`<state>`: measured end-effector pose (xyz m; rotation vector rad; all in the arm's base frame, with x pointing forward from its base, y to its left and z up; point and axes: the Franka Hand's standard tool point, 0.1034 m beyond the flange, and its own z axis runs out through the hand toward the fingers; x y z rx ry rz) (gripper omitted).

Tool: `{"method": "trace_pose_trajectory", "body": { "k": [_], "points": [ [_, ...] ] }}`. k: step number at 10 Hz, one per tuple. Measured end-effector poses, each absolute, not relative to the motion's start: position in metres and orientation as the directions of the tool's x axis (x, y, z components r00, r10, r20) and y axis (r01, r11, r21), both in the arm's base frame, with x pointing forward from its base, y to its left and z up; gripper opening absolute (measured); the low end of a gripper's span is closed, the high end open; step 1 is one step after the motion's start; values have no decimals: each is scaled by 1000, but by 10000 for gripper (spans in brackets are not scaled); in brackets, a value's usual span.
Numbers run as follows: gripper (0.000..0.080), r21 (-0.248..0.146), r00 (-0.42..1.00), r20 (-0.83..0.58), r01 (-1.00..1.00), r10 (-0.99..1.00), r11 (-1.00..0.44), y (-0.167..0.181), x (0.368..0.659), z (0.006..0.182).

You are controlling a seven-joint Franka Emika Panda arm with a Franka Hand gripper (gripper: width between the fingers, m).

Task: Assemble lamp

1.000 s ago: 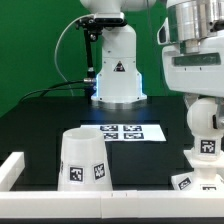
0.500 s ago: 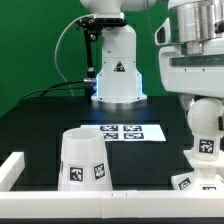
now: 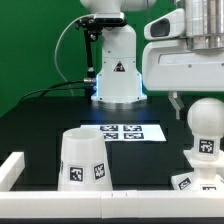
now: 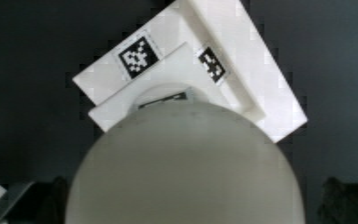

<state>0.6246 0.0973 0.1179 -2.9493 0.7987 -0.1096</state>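
Observation:
The round bulb [image 3: 205, 120] on its cylindrical neck stands upright on the angular block base [image 3: 185, 181] at the exterior view's lower right. My gripper [image 3: 198, 98] hangs just above the bulb, open, holding nothing. One finger [image 3: 177, 103] shows beside the bulb's top. In the wrist view the bulb [image 4: 190, 160] fills the middle, the tagged base [image 4: 202, 65] lies beyond it, and dark fingers [image 4: 37, 200] stand on either side, apart from it. The truncated-cone shade [image 3: 82, 158] stands alone at the exterior view's lower left.
The marker board [image 3: 122, 131] lies flat mid-table. The white robot pedestal [image 3: 117, 75] stands behind it. A white rail [image 3: 110, 205] runs along the table's front, with a raised corner [image 3: 10, 168] at the exterior view's left.
My gripper has turned in place above the bulb and opened a little wider. The bulb's round top, partly covered before, now shows more fully, and the bulb stays standing on the base.

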Motion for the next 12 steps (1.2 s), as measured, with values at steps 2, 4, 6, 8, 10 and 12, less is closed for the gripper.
{"method": "trace_pose_trajectory", "body": {
  "k": [2,4,6,8,10,12],
  "points": [
    [698,-43,976,94,-192,-195,-980,94,625,117],
    [698,-9,990,139,5,4,-1000,89,623,109],
    [576,-13,990,140,-25,-27,-1000,89,623,110],
    [574,-33,979,137,-147,-150,-989,89,623,110],
    [574,-50,947,130,-288,-292,-956,88,624,111],
    [574,-61,833,93,-542,-545,-838,88,622,110]
  ]
}}
